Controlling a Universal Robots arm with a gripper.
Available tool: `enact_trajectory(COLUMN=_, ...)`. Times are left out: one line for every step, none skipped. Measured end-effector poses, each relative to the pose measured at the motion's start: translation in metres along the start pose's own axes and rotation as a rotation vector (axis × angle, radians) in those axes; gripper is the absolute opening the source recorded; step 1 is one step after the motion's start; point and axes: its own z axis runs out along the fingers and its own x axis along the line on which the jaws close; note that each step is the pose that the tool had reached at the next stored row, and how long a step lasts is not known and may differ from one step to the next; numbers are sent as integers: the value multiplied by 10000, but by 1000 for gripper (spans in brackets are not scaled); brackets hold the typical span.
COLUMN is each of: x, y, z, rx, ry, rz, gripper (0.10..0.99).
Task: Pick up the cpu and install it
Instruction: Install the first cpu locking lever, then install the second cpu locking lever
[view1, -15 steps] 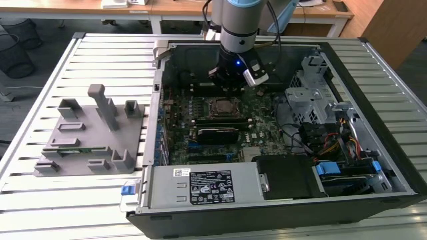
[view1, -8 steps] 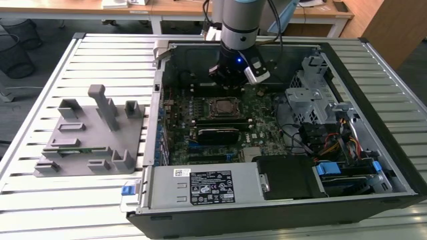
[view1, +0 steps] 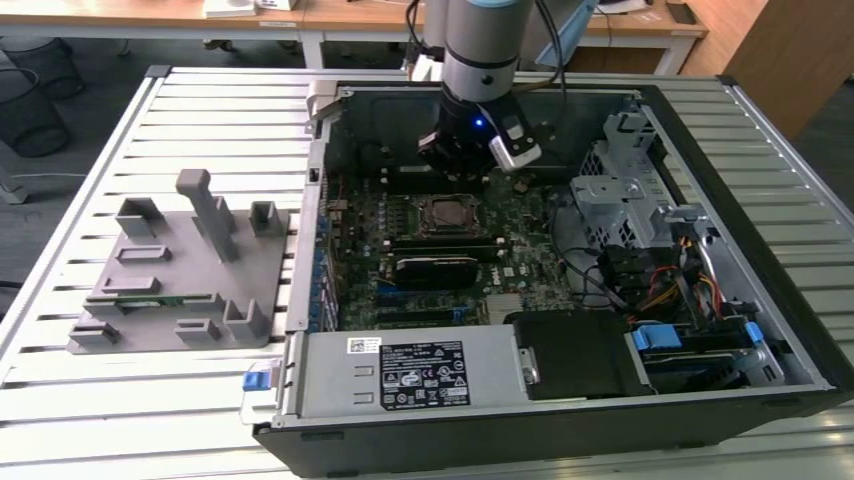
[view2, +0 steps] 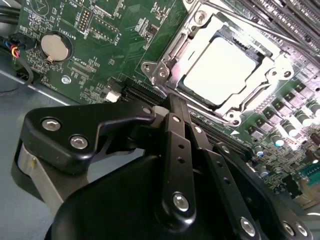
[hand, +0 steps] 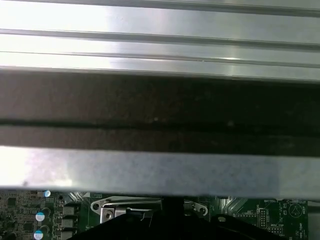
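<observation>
Fingers (view2: 177, 150) pressed together, empty, beside seated cpu (view2: 220, 70).

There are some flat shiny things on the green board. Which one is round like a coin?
The coin battery is the round one, sitting in a black ring on the green board. The cpu is shiny too, but square, lying inside its metal socket frame.

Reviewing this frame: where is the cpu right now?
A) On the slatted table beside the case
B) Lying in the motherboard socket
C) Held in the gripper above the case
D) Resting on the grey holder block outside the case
B: in the second wrist view the silvery cpu lies flat inside the metal socket frame on the motherboard, beyond the gripper's black linkage.
</observation>
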Motion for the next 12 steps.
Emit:
enact_trajectory(x=-2, y=-4, z=0, rx=0, ry=0, rz=0, gripper=106)
enact_trajectory(x=-4, y=-9, z=-1, rx=1, ry=0, rz=0, gripper=106)
enact_trajectory(x=-6, y=-14, z=0, rx=-1, ry=0, rz=0, gripper=106)
enact_trajectory(x=-8, y=-17, z=-1, rx=-1, ry=0, rz=0, gripper=106)
enact_trajectory(x=-10, y=-21, z=-1, rx=0, ry=0, rz=-1, gripper=106)
enact_trajectory(x=-12, y=-24, z=-1, rx=0, ry=0, rz=0, gripper=106)
enact_trajectory(x=-13, y=-28, z=-1, rx=0, ry=0, rz=0, gripper=106)
enact_trajectory(x=-15, y=-33, z=-2, rx=0, ry=0, rz=0, gripper=106)
enact_trajectory(x=-16, y=-39, z=-2, rx=0, ry=0, rz=-1, gripper=106)
enact_trajectory(x=-18, y=-47, z=-3, rx=0, ry=0, rz=0, gripper=106)
enact_trajectory(x=-19, y=-57, z=-4, rx=-1, ry=0, rz=0, gripper=106)
enact_trajectory(x=-20, y=-67, z=-5, rx=1, ry=0, rz=0, gripper=106)
